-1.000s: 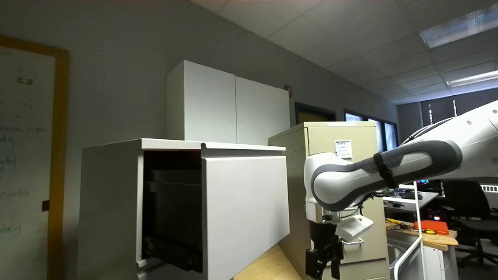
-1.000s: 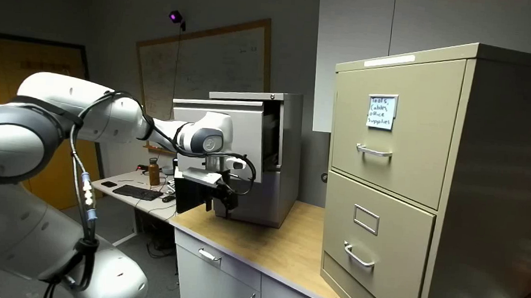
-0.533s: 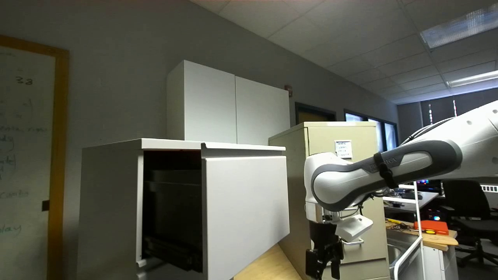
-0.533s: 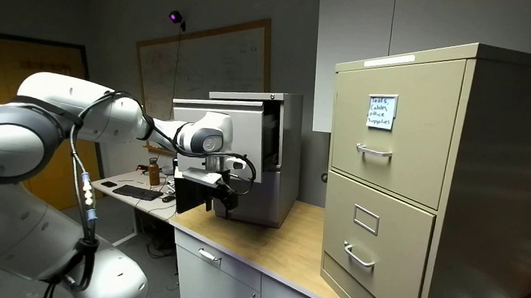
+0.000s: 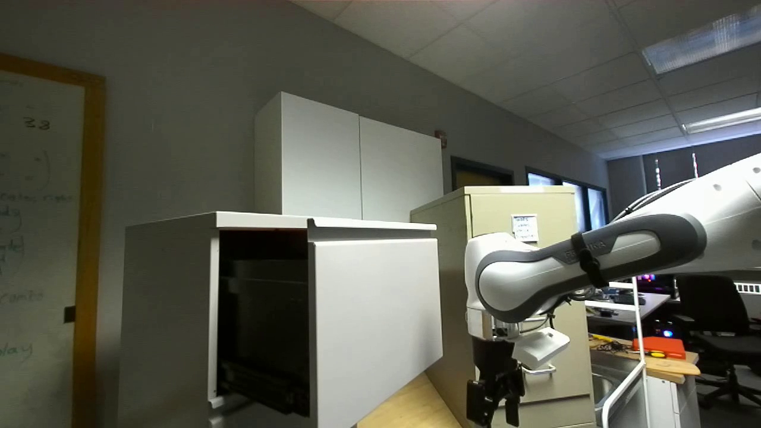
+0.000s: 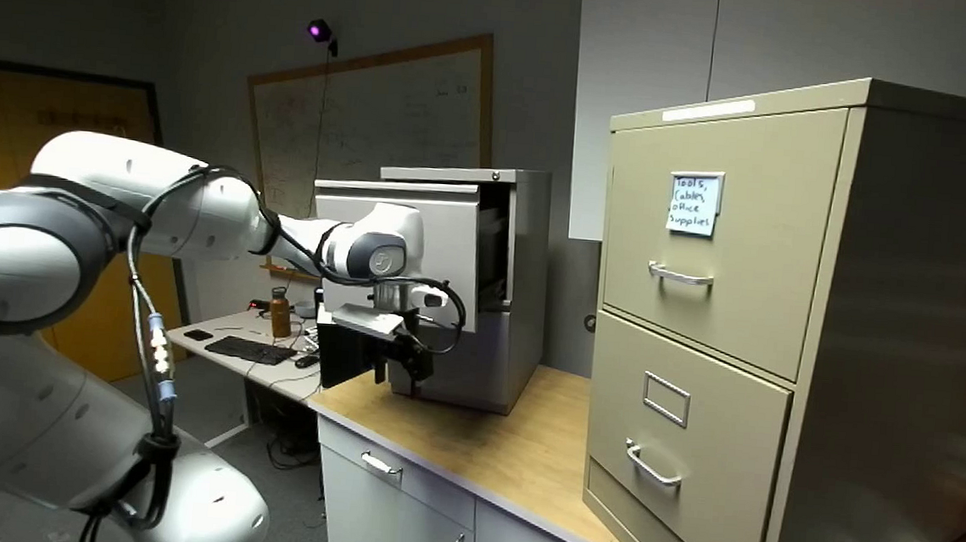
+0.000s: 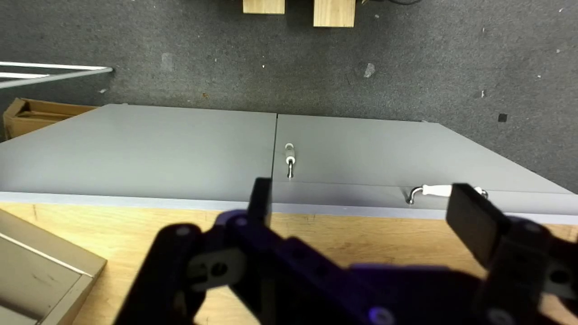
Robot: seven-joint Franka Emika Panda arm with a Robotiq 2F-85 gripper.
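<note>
On the table point(image 6: 454, 435) a tan cabinet point(image 6: 713, 321) is stood, with a grey cabinet point(image 6: 525, 308) placed at its nine o'clock in an exterior view. The grey cabinet's drawer point(image 5: 377, 321) is pulled out. The pincer point(image 5: 497, 415) is spread wide, with nothing held; from it, the drawer is seen at ten o'clock.

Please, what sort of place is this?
Probably an office or lab: a boxy beige metal filing cabinet, its light-blue paper note listing tools, cables and office supplies; a wood-framed whiteboard; and a flat black computer keyboard.
</note>
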